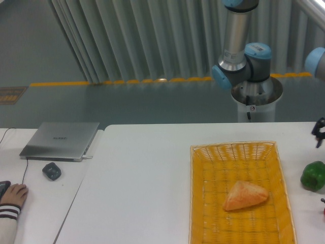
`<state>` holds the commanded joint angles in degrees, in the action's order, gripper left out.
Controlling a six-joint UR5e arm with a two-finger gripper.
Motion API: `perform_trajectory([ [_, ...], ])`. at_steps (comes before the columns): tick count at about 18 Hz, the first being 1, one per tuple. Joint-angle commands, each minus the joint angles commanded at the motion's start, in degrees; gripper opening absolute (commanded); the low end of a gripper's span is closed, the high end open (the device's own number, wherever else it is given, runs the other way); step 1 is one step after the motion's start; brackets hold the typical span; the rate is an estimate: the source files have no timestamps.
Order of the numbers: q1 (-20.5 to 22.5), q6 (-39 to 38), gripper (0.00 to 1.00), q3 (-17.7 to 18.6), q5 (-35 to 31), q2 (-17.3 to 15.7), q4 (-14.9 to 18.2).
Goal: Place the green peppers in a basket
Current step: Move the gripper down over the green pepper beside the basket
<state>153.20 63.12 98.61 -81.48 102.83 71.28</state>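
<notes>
Where curtain point(152, 40) hangs, white table point(147, 173) below.

Glossy, lumpy green pepper point(313, 176), resting on the white table at the right edge, just beside but outside the basket point(203, 203). Shallow rectangular yellow-orange wicker basket, rimmed, flat on the table.

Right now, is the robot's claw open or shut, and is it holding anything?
Claw: only a dark sliver shows at the right edge, so open or shut cannot be told. It hangs above the glossy green bell pepper, not touching it.
</notes>
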Motion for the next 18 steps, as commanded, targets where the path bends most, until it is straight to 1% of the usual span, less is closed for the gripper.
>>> perform_trajectory([
  [2,-1.23,-2.11,1.0,0.0,0.36,0.08,-0.26],
  [4,-1.76,-2.56,1.0,-0.09,0.36,0.35,-0.53],
  [14,-0.8,-2.3,1.0,-0.44,0.09,0.79,-1.05],
  [16,-0.79,-2.21,1.0,-0.52,0.09,1.66,-1.23],
  [18,-0.79,-2.12,1.0,-0.88,-0.08,2.63,-2.28],
])
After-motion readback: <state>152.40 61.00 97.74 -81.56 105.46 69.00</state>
